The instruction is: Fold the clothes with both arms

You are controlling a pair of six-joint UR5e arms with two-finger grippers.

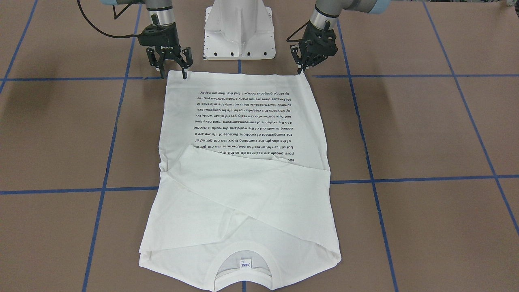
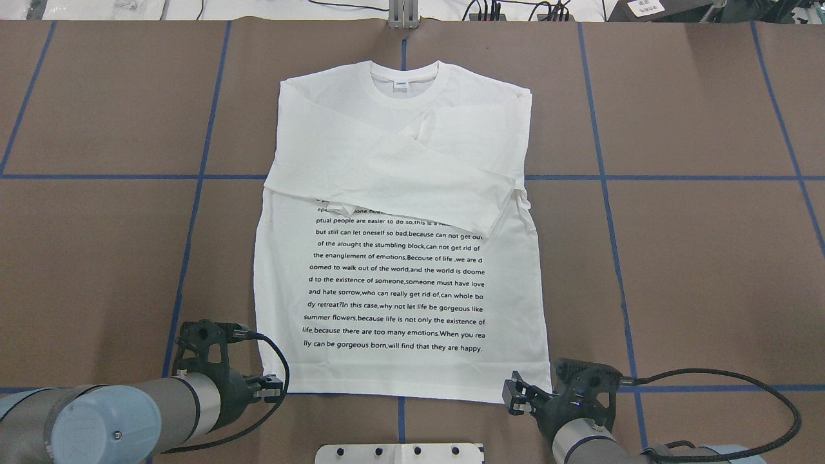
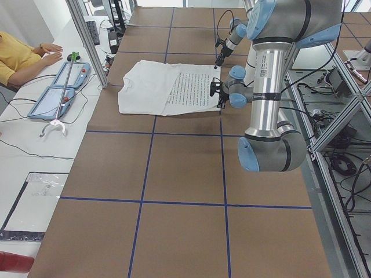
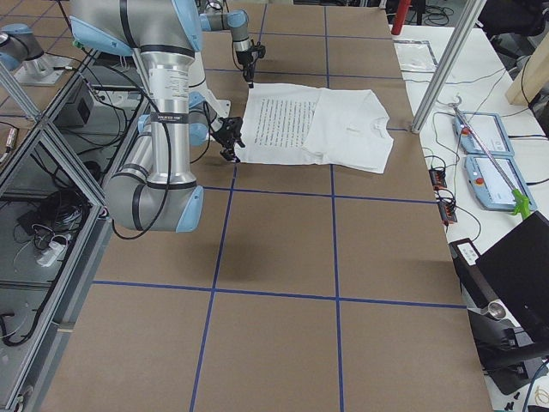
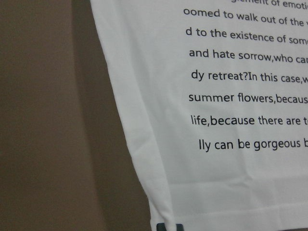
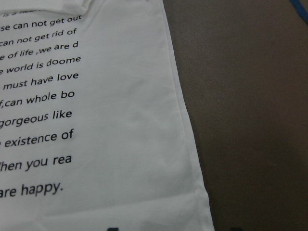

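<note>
The white long-sleeved shirt [image 1: 243, 194] lies flat on the brown table with its text side up. Both sleeves are folded across the chest, the collar [image 2: 405, 80] is at the far edge and the hem is nearest the robot. My left gripper [image 1: 301, 72] is at the hem's left corner [image 2: 274, 386]. In the left wrist view its fingertips [image 5: 166, 227] sit close together on that corner. My right gripper [image 1: 173, 74] is open and straddles the other hem corner [image 2: 514, 394], one finger on the cloth and one off it.
The white pedestal base [image 1: 239, 32] stands just behind the hem, between the two arms. Blue tape lines [image 1: 425, 76] cross the brown table. In the exterior left view an operator in yellow [image 3: 17, 55] sits by blue control pads [image 3: 58, 87] beyond an aluminium post [image 3: 87, 40].
</note>
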